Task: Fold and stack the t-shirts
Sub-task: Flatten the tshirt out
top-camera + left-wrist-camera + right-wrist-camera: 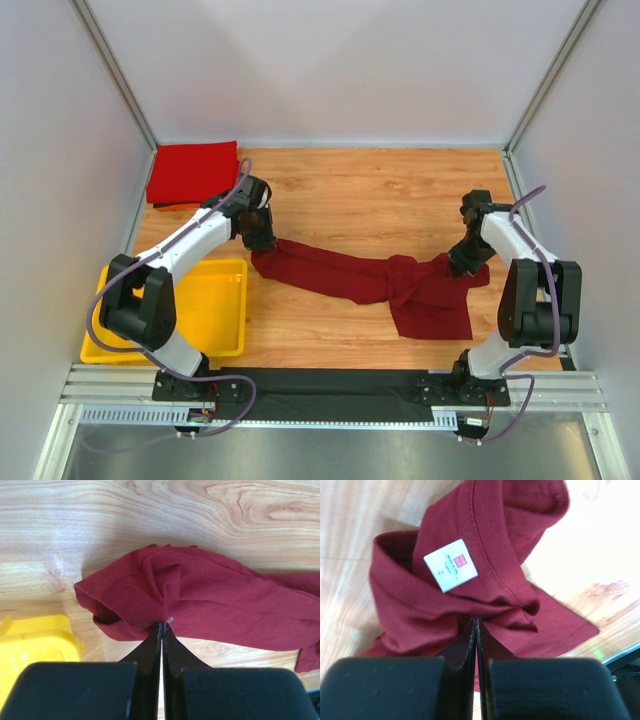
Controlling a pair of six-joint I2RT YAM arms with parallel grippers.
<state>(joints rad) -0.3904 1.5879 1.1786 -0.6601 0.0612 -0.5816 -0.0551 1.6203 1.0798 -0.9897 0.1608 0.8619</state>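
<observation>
Maroon t-shirt (400,285) is stretched unfolded across the table (380,190), pinched at its ends by left gripper (258,238) and right gripper (467,260); red t-shirt (192,172) is laid folded at the far-left corner, so one fold and stacking are judged outstanding.

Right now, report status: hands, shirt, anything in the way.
Left hand shut on maroon t-shirt, left end. Right hand shut on its right end. Shirt strung between them, bunched, unfolded. Red t-shirt folded far left; yellow tray apart from cloth.

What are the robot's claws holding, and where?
Both pinch the dark maroon t-shirt: the left claw grips a bunched, stitched edge at one end, the right claw grips folds near the white tag.
</observation>
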